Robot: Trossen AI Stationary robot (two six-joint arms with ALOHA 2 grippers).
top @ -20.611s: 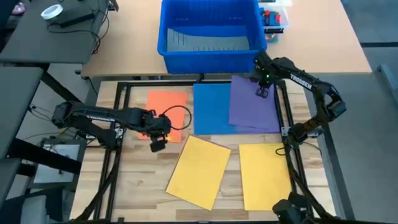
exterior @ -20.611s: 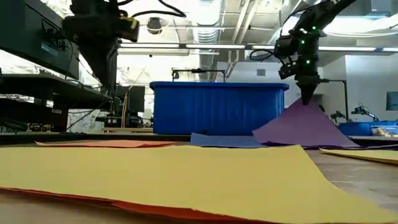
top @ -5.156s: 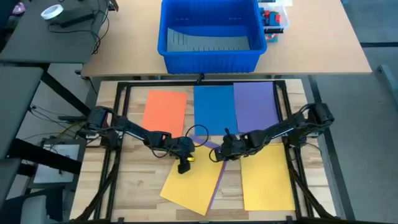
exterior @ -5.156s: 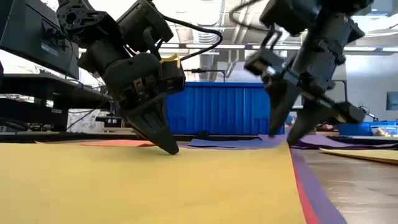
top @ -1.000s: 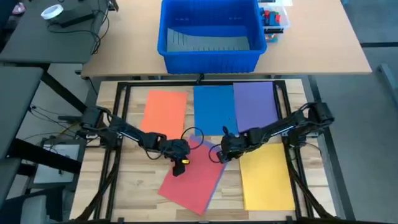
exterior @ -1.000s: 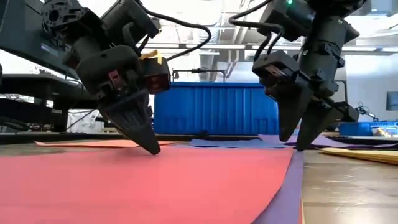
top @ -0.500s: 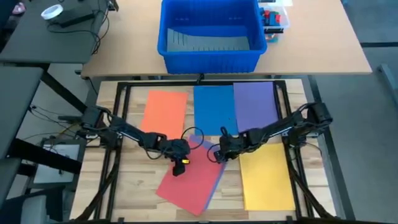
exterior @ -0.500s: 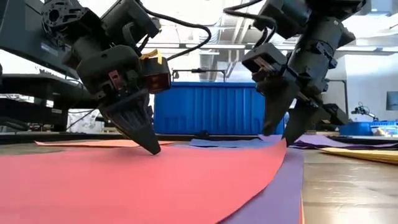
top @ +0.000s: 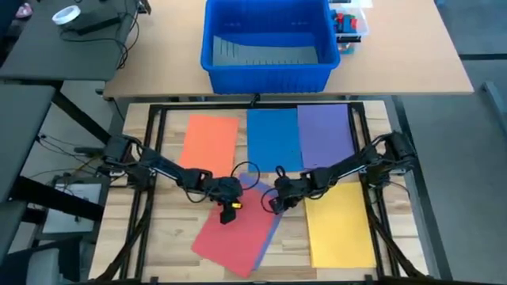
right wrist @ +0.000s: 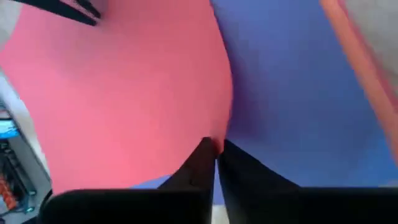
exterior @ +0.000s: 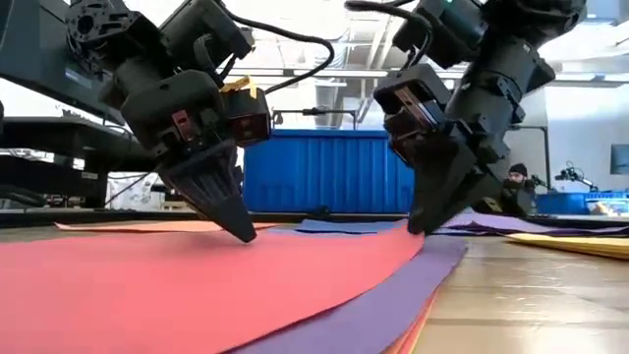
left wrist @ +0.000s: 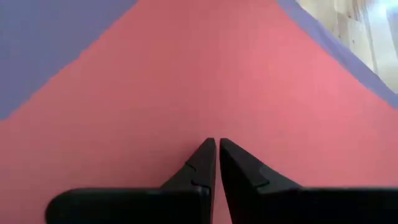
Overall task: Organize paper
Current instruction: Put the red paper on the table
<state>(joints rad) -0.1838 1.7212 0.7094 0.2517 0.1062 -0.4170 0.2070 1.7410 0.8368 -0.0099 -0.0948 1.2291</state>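
A red sheet [top: 234, 237] lies askew at the table's near middle, on top of a purple sheet [exterior: 373, 310] and an orange one whose edge [exterior: 418, 324] shows beneath. My left gripper [top: 226, 215] stands shut on the red sheet's far part. My right gripper [top: 273, 207] is shut at the red sheet's right edge. Four other sheets lie flat on the table: orange [top: 210, 142], blue [top: 273, 141] and purple [top: 325, 134] in a row at the far side, and yellow [top: 341, 229] at the near right. My left gripper presses its shut fingertips [left wrist: 208, 149] down on the red sheet's face [left wrist: 211, 93], slanting from above and from the table's left. The sheet lies flat under them. My right gripper pinches the red sheet's right edge [right wrist: 219, 134] between its fingertips, slanting down from the table's right. The sheet bows up a little beside the fingers and otherwise lies on the purple sheet.
A big blue bin [top: 265, 36] stands beyond the far edge on another table. A black frame [top: 158, 119] runs around the work area. A person [exterior: 511, 192] shows in the room behind. Bare wood lies at the near left [top: 170, 237].
My right gripper has moved toward the table's left and shut its fingers at the red sheet's edge. The red sheet has slid left over the purple sheet, its right edge bowing, so more purple shows beside it.
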